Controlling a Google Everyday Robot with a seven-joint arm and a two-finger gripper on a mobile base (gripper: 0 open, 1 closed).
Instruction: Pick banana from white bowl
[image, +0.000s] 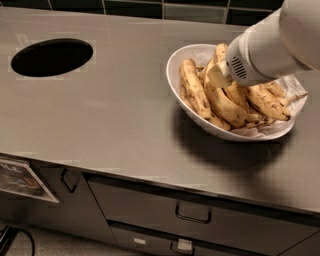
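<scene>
Starting at the left, a dark round hole (52, 57) cuts into the steel counter (115, 115) near its back edge. Between the hole and the white bowl (235, 134) runs a broad open stretch of counter, free room reaching to the front edge above the drawers (200, 220). The bowl sits toward the right, set back from that edge, paper-lined and heaped with bananas. The banana (194, 90), long and brown-speckled, lies along the bowl's left inner wall. Just right of it the gripper (218, 75) dips among the fruit near the bowl's middle — whether it grasps anything cannot be told. Its white arm (270, 45) slants in from the upper right corner.
</scene>
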